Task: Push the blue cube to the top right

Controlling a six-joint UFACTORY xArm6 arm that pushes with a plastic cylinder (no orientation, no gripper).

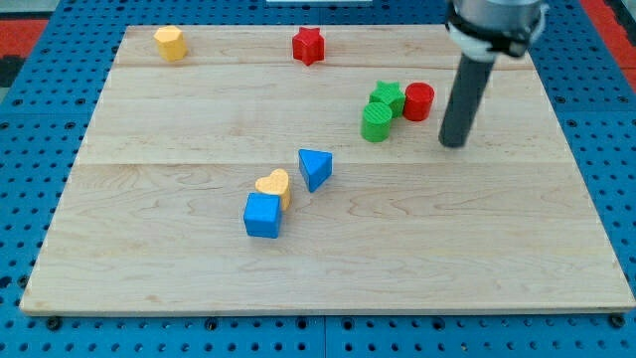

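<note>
Eight blocks sit on the wooden board (328,259). The blue cube (263,216) lies lower centre, touching a yellow heart (273,186). My tip (453,144), a bare rod holding nothing, stands well apart, just right of the red cylinder (418,101), so it probably must circle below-left to push.

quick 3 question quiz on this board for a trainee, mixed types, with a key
1. True or false: my tip touches the blue cube.
2. Which block touches the blue cube? A) yellow heart B) blue triangle C) red star
3. Fill in: the red cylinder sits beside two ___ blocks.

Key: 1 false, my tip stands right of the red cylinder, far from the cube. 2 A. 3 green.
</note>
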